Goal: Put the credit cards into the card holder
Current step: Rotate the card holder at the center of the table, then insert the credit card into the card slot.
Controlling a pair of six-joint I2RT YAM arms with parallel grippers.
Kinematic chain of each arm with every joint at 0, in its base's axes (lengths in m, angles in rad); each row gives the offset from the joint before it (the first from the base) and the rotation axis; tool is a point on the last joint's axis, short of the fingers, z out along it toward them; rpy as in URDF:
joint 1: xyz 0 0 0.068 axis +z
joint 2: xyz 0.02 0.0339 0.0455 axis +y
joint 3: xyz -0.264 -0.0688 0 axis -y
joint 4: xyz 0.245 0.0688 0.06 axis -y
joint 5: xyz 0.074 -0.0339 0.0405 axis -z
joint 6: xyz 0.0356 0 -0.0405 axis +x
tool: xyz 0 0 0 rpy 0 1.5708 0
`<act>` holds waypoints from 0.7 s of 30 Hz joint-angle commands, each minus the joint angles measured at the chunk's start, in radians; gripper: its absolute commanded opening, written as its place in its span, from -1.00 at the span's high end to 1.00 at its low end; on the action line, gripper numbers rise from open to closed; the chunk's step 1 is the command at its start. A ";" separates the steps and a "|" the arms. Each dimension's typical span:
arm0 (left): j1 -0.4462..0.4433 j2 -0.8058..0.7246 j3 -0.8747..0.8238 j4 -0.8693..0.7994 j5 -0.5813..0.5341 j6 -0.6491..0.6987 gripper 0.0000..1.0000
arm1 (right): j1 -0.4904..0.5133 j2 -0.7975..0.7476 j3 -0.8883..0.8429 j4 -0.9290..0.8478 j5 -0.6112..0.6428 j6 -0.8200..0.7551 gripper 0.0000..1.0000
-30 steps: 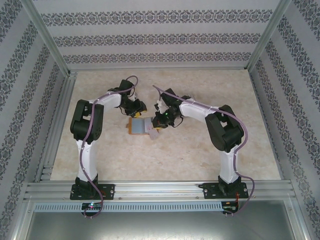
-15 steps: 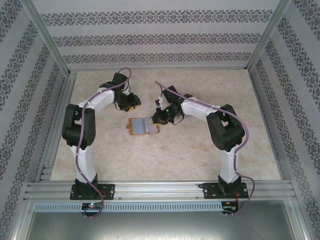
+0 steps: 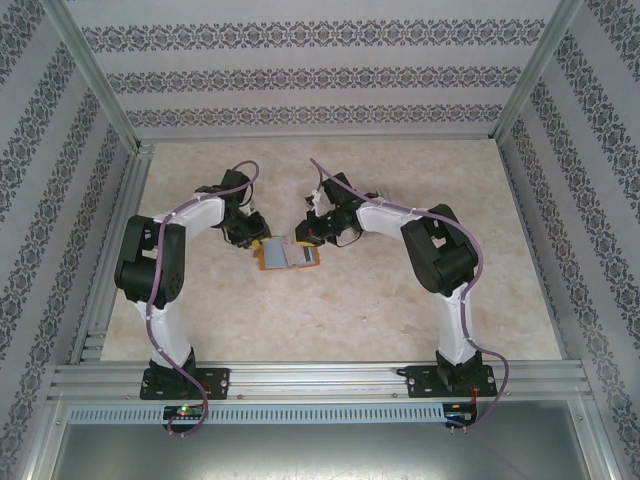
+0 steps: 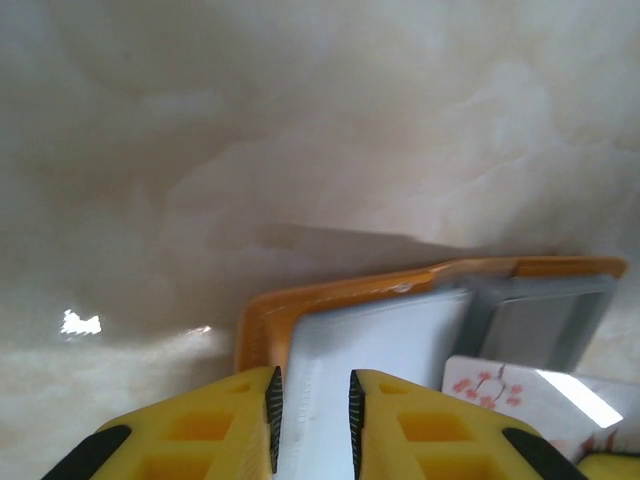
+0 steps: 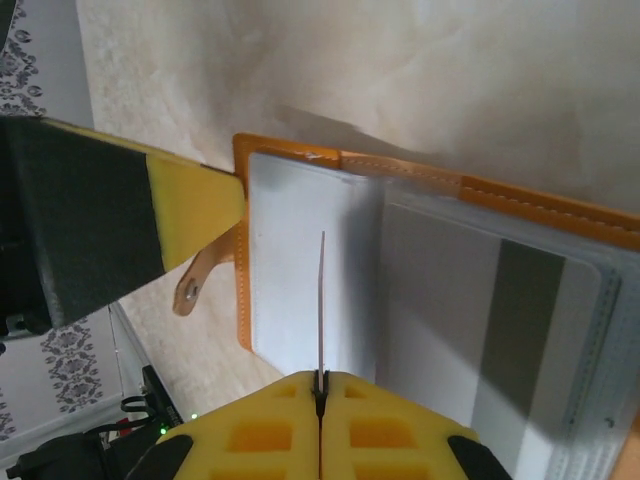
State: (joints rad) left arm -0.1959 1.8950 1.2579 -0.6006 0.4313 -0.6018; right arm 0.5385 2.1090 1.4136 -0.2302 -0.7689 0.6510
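The card holder (image 3: 283, 254), an orange-tan wallet, lies open on the table between both arms. In the right wrist view its orange rim (image 5: 400, 170) frames a pale pocket panel, and its snap tab (image 5: 190, 285) sticks out at the left. My right gripper (image 5: 320, 381) is shut on a credit card (image 5: 321, 300), seen edge-on and standing over that pale panel. The left wrist view shows this card (image 4: 495, 388) as white with red blossoms. My left gripper (image 4: 311, 376) sits low at the card holder's left edge (image 4: 330, 295), jaws a narrow gap apart over the pale panel.
A clear sleeve on the wallet's right half shows a silver-grey insert with a dark stripe (image 5: 520, 320). Bare marble-patterned table (image 3: 350, 320) surrounds the wallet. Patterned walls and a metal frame (image 3: 115, 260) enclose the workspace.
My left gripper has swung back toward me and come to the wallet's left edge, its jaws narrowing. The right gripper has kept hold of the card and shifted slightly.
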 commanded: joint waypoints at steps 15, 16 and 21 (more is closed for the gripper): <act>0.028 -0.085 -0.133 0.083 0.000 -0.036 0.50 | -0.019 -0.031 -0.084 0.074 0.042 0.041 0.85; 0.028 -0.086 -0.139 0.086 0.002 -0.037 0.52 | -0.018 -0.026 -0.081 0.070 0.038 0.039 0.84; 0.027 -0.096 -0.165 0.101 -0.001 -0.047 0.55 | -0.020 -0.030 -0.093 0.079 0.061 0.040 0.84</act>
State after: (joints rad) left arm -0.1810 1.8271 1.1069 -0.5217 0.4255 -0.6319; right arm 0.5255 2.1044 1.3365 -0.1528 -0.7448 0.6861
